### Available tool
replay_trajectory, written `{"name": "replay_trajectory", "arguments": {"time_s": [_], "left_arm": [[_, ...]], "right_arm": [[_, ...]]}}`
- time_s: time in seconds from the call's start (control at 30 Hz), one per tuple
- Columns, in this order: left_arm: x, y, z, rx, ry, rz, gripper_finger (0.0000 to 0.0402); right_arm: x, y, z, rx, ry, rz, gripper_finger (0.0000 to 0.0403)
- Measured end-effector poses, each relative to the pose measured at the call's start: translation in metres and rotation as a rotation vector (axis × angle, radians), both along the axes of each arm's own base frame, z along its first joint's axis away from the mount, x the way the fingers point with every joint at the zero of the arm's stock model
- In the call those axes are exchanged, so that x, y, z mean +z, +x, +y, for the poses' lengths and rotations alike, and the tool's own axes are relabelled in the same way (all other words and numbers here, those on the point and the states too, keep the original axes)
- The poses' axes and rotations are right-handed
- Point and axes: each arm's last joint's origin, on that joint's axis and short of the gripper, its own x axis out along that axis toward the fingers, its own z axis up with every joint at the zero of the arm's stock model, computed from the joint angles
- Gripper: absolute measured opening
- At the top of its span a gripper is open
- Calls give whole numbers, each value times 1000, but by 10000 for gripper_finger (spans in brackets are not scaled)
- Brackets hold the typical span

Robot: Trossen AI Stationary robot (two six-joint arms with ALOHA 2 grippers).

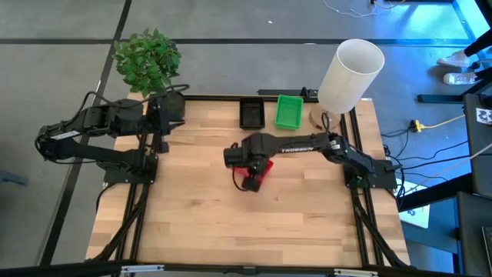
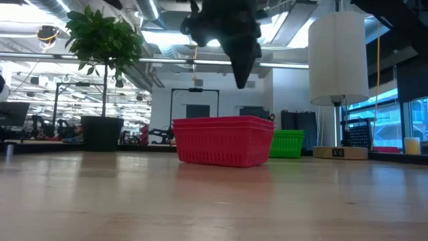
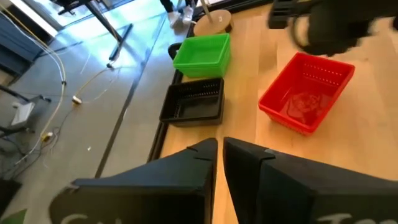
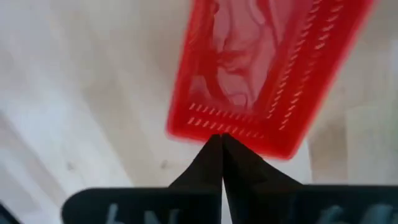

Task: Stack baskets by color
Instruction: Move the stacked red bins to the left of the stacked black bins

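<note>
A nested stack of red baskets [image 1: 256, 177] [image 2: 224, 140] rests flat on its bottom at the middle of the wooden table. My right gripper [image 2: 241, 84] [image 4: 221, 140] hangs shut above the stack, pointing down, with clear air between its tip and the red rim. A green basket [image 1: 289, 111] [image 3: 202, 55] and a black basket [image 1: 251, 113] [image 3: 194, 106] stand side by side at the far edge. My left gripper [image 3: 219, 155] is raised at the far left, shut with nothing in it, and points toward the baskets.
A tall white cylinder [image 1: 350, 73] stands on a round wooden base at the far right corner. A potted plant [image 1: 147, 58] stands beyond the far left corner. The near half of the tabletop [image 1: 246, 231] is bare wood.
</note>
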Motion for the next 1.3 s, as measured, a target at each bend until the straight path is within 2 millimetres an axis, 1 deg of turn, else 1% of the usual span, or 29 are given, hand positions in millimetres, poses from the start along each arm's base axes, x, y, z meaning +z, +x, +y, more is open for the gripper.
{"name": "replay_trajectory", "arguments": {"time_s": [0.13, 0.3, 0.4, 0.53, 0.6, 0.7, 0.8, 0.87, 0.93, 1.3], "left_arm": [[0, 0, 0, 4, -4, -4, 2], [0, 0, 0, 3, -4, -4, 1], [0, 0, 0, 2, -2, 0, 0], [0, 0, 0, 1, 1, 4, 0], [0, 0, 0, 1, 1, 4, 0], [0, 0, 0, 1, 1, 4, 0], [0, 0, 0, 10, 1, 2, 0], [0, -1, 1, 31, -6, -5, 0], [0, -1, 1, 41, -17, -11, 0], [0, -1, 1, 51, -33, -20, 0]], "right_arm": [[-6, -6, 15, 77, 13, 37, 1], [-16, -14, 27, 122, 126, 101, 1], [-24, -23, 26, 111, 142, 153, 1], [-31, -42, 23, 106, 142, 220, 0], [-41, -49, 23, 117, 148, 244, 0], [-59, -54, 23, 155, 182, 210, 0], [-78, -52, 23, 204, 192, 142, 0], [-85, -51, 21, 228, 194, 121, 0], [-90, -47, 19, 268, 196, 64, 0], [-91, -20, -10, 443, 120, -214, 0]]}}
